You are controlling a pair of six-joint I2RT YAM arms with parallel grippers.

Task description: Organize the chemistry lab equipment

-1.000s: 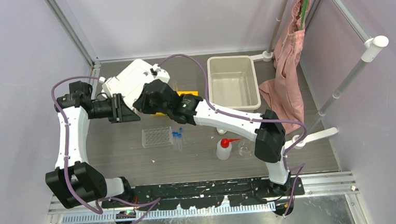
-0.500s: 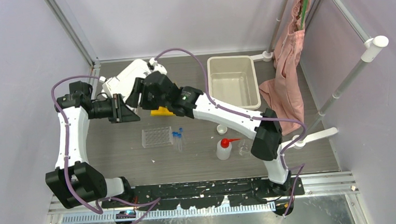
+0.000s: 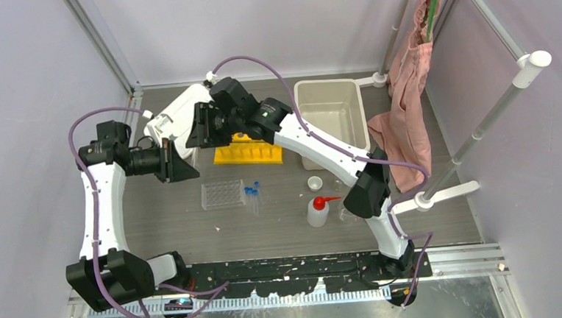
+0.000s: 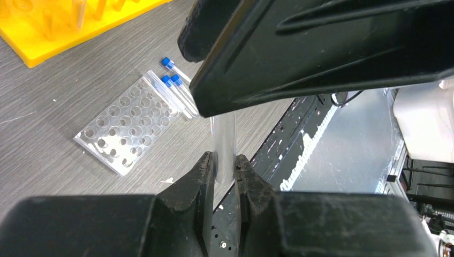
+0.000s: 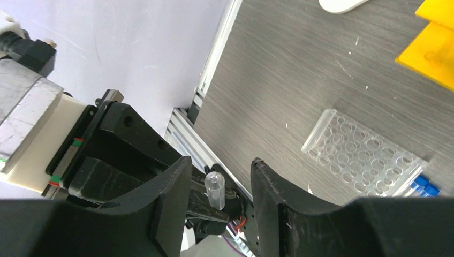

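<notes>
Glass tube (image 4: pixel 223 140) was pinched aloft by the left gripper (image 4: pixel 225 167), jaws nearly closed, near the yellow rack (image 3: pixel 248 152) | right gripper (image 5: pixel 218 179) stood part-open around its tip, not touching | likely a handover for racking.

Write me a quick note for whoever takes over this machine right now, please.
Left pincer: shut on a clear glass tube, held above the table.
Right pincer: open, straddling that tube's end, not gripping.
On the table: yellow rack, clear tray with blue-capped vials beside it, squeeze bottle, white cup.
Done: one tube picked up.
Left: probably seat it in the rack, then sort the vials.
</notes>
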